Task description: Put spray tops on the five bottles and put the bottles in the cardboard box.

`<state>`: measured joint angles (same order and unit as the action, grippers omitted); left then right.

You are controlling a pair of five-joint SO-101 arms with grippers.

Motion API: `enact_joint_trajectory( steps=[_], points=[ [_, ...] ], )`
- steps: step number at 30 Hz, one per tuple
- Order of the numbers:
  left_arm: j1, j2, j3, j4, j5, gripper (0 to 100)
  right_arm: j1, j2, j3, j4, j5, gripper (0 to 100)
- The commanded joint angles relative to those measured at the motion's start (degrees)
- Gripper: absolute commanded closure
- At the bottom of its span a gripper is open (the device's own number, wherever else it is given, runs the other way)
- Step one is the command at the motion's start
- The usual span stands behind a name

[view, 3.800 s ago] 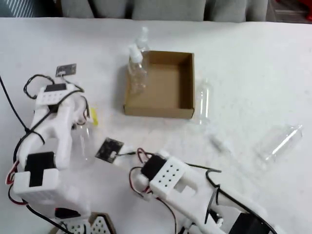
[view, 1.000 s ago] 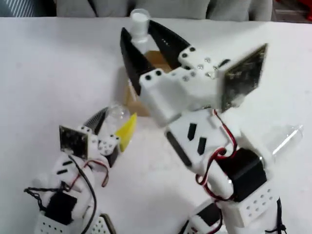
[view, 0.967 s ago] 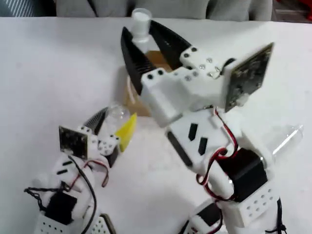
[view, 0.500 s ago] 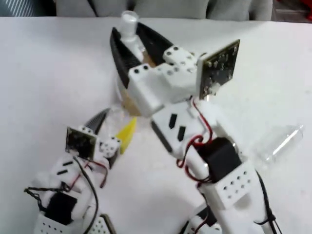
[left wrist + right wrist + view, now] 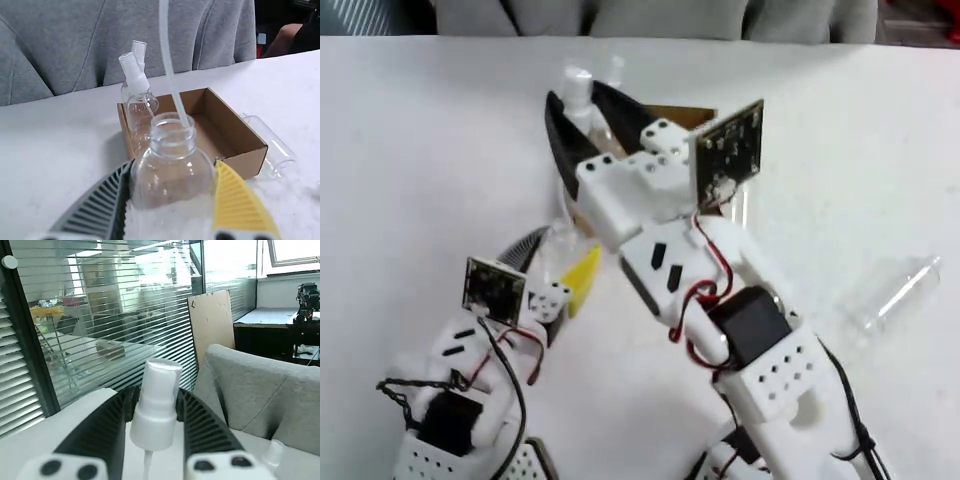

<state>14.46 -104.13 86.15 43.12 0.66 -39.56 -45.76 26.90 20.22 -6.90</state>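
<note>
Left gripper [image 5: 172, 187] has its grey and yellow fingers [image 5: 235, 200] clamped on an open bottle [image 5: 170, 170], the right gripper [image 5: 155, 395] pinches a spray top [image 5: 156, 405] above it with the tube [image 5: 170, 75] in the neck — just beyond sits the cardboard box [image 5: 235, 130], two topped bottles [image 5: 139, 102] at its far corner, a bare bottle [image 5: 267, 150] lying alongside.

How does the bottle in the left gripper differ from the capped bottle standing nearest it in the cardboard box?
The held bottle has an open neck, with a dip tube at its mouth; the box bottle wears a spray top. The held bottle is clamped in the left gripper, short of the cardboard box; the box bottle stands free at the box's corner. Both are clear and upright.
</note>
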Motion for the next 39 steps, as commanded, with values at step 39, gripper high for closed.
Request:
enact_joint_trajectory(
  steps=[39],
  points=[
    [0.7,-0.8,-0.4,-0.2,-0.6,98,-6.1,-3.5,26.5,-0.7,-0.6,98.1]
  ],
)
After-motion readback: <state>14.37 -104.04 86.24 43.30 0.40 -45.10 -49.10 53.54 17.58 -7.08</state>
